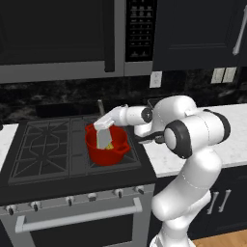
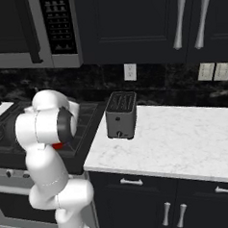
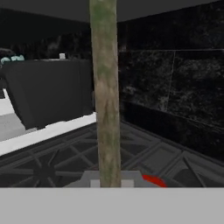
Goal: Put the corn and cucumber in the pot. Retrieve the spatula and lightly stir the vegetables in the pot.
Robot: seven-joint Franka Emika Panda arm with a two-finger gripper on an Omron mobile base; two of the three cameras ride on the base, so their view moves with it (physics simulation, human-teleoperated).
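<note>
Right now the red pot point(image 1: 106, 145) sits on the stove's point(image 1: 46, 144) right burner with something yellow inside, the gripper point(image 1: 103, 137) reaching in clamped on the spatula point(image 3: 105, 92), whose blade shows in the pot, handle pointing twelve o'clock.

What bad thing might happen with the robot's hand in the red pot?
The gripper reaches down into the pot holding the spatula. A hard stir might push the pot across the stove or flip the corn out. The spatula could also slip in the grip.
</note>
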